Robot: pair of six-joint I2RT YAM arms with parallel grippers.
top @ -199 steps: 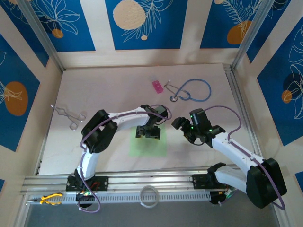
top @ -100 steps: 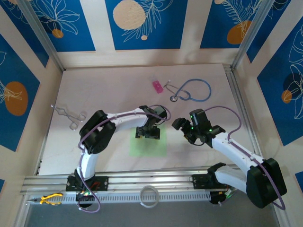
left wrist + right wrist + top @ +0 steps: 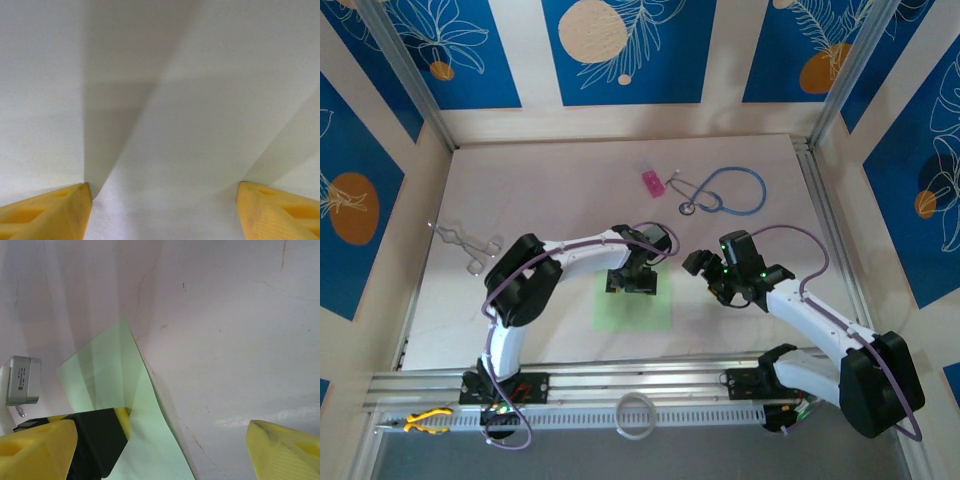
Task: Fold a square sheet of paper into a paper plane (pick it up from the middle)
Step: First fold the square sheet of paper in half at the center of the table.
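Left fingers [image 3: 45,210] and right fingers [image 3: 285,450] wide apart; square sheet of paper [image 3: 635,312] partly beneath the left.

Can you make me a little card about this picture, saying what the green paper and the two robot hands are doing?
paper: square sheet of paper, light green, lying on the table, not yet folded into a plane
left gripper: left gripper open, low over the far part of the sheet
right gripper: right gripper open, near the sheet's right edge, holding nothing
other things: pink block, blue stethoscope, metal tongs
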